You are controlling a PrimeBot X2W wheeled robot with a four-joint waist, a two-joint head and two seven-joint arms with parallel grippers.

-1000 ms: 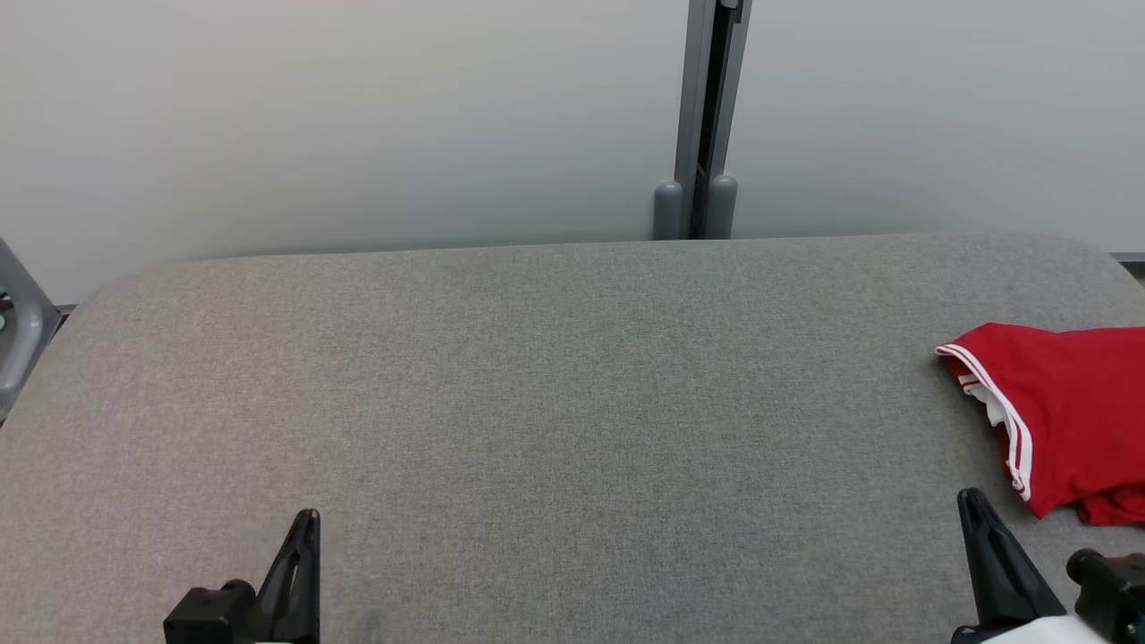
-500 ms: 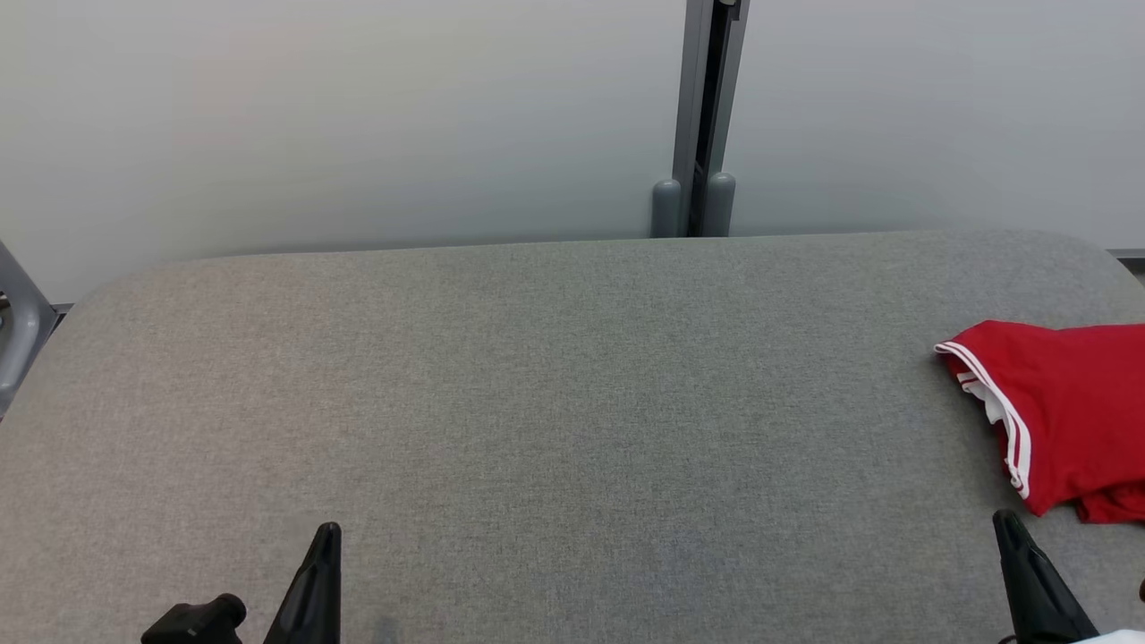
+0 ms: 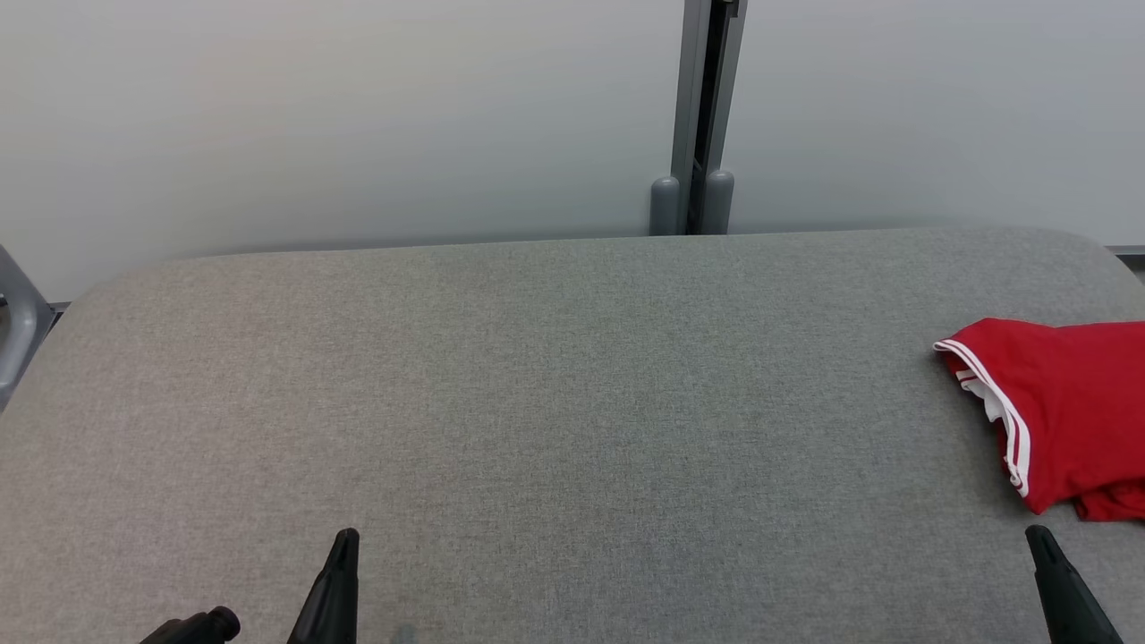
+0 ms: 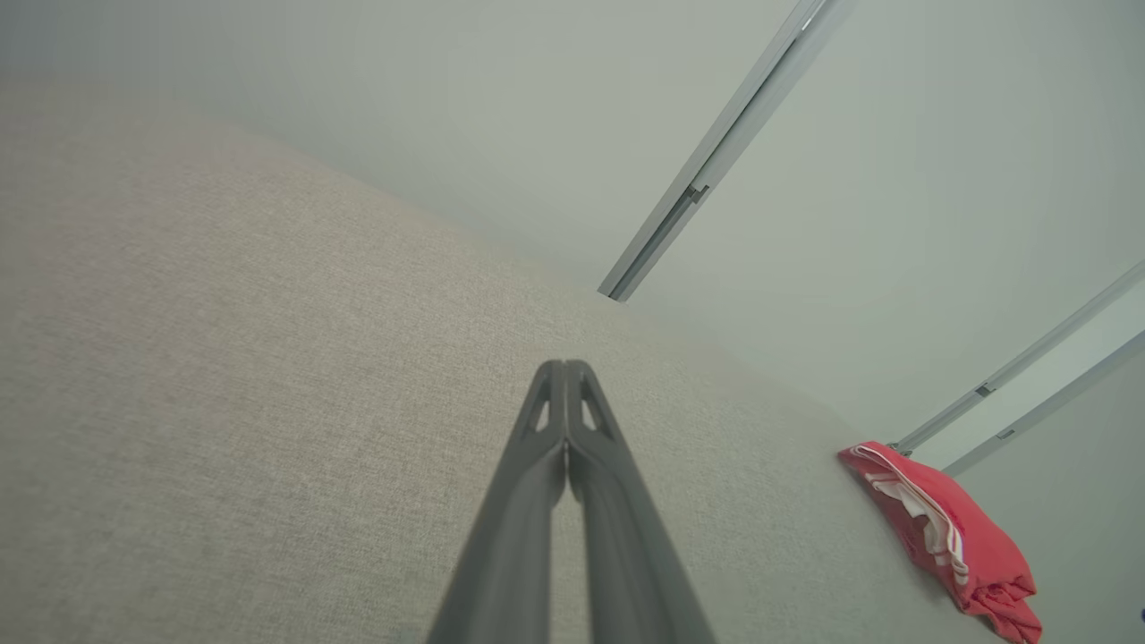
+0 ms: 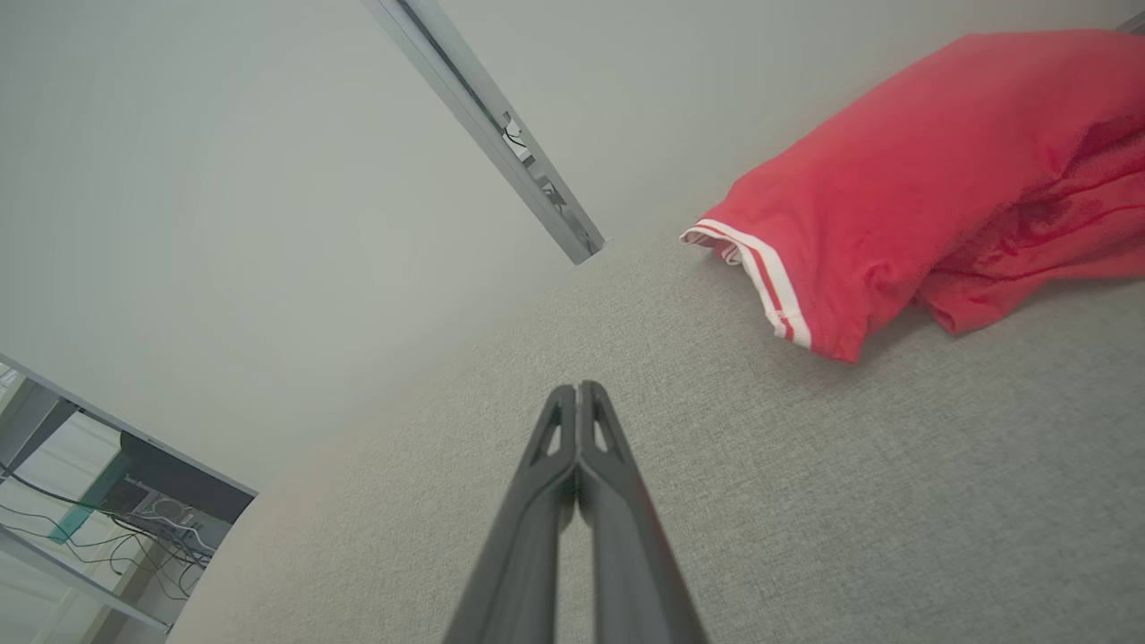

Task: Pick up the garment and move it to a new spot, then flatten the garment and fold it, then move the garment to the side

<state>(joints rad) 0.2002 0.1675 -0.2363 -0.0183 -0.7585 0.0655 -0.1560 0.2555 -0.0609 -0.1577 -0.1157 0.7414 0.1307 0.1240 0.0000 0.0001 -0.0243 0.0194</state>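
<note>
The garment (image 3: pixel 1064 402) is red with white stripes along one hem and lies bunched at the right edge of the grey table (image 3: pixel 555 394). It also shows in the left wrist view, garment (image 4: pixel 948 532), and large in the right wrist view, garment (image 5: pixel 903 188). My left gripper (image 3: pixel 344 541) sits low near the front left, shut and holding nothing; its own camera shows the left gripper (image 4: pixel 565 368) with fingers pressed together. My right gripper (image 3: pixel 1038 537) is at the front right, just below the garment and apart from it, shut and holding nothing, as the right gripper (image 5: pixel 579 389) shows in its wrist view.
A pale wall runs behind the table, with a grey vertical post (image 3: pixel 702 116) at its back edge. A grey frame piece (image 3: pixel 18 309) stands off the left end. Shelving with cables (image 5: pixel 107 510) appears in the right wrist view.
Both grippers have slid lower toward the bottom of the head view, the left drifting right and the right drifting right too. The garment stays where it was.
</note>
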